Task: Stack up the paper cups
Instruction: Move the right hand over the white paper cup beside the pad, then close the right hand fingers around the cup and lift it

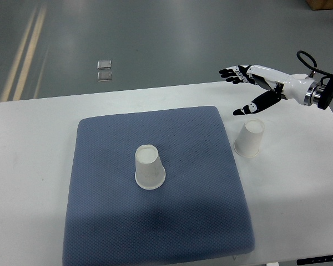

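White table [299,199] cut off at the edges, blue mat [111,221] carrying one upside-down paper cup [149,167], second cup [250,138] upside-down just off mat's right edge, right hand [254,88] above it, fingers spread, empty, arm cropped at frame edge.

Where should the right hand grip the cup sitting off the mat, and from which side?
Judging by pose: grip the cup off the mat around its side wall near the top. It stands upside down, closed base up, so there is no rim to pinch. Come from above-right, where the open right hand hovers; the mat borders its left.
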